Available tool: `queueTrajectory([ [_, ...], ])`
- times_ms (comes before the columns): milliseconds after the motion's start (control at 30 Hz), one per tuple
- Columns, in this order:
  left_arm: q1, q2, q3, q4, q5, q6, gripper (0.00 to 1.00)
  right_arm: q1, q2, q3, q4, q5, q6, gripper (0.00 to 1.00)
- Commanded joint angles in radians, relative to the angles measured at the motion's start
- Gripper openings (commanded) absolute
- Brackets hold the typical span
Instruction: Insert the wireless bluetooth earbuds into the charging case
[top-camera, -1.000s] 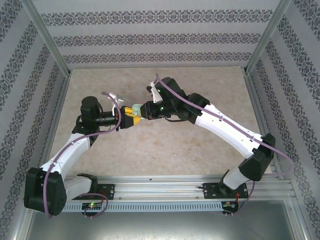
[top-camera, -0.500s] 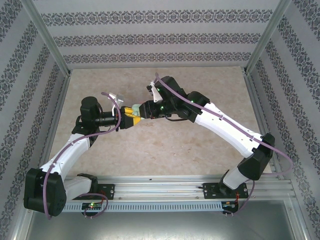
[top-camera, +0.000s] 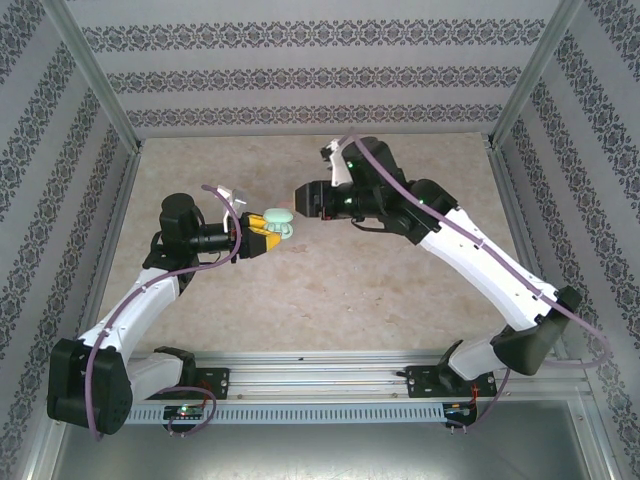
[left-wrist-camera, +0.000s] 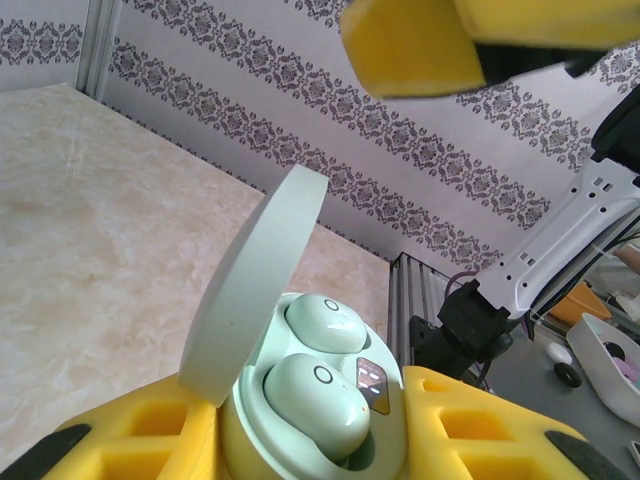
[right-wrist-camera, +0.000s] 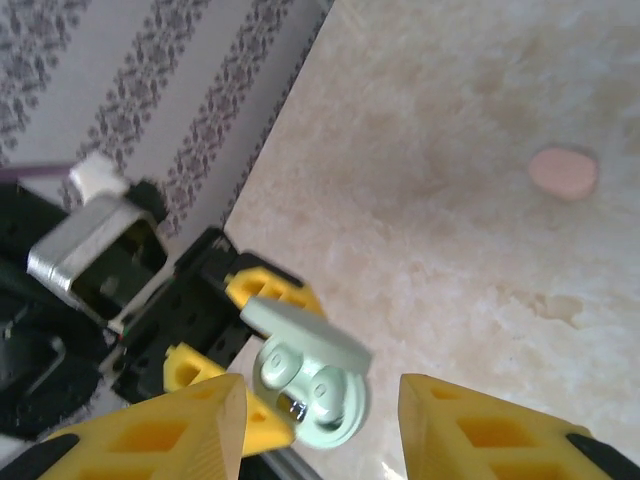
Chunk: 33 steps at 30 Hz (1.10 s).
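Two pale-green earbuds (left-wrist-camera: 312, 405) sit in the open case (left-wrist-camera: 250, 300), lid up, clamped by its base in your left tool (top-camera: 258, 233) above the tabletop (top-camera: 350, 290). Buds prob. v. light, hard, slick: pinch gently across the rounded body. Your right tool (top-camera: 303, 196) gapes empty, near but apart.

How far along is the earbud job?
Done: two green earbuds sit in the green case. In hand: the left gripper holds that case, lid open; the right gripper is open, apart from it. Left to do: maybe the pink oval thing on the table; its inside can't be seen.
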Motion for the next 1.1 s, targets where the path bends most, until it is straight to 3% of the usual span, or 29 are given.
queueTrajectory([
  [0,0.010,-0.035,0.003,0.051,0.026,-0.003,0.30,-0.039,0.032,-0.024,0.067,-0.060,0.042,0.44],
  [433,0.010,-0.002,0.021,0.111,0.024,-0.041,0.30,-0.060,0.159,-0.020,0.199,-0.274,0.135,0.48],
  [1067,0.011,0.087,0.036,0.300,-0.009,-0.159,0.30,-0.068,0.076,-0.224,0.412,-0.351,0.330,0.54],
])
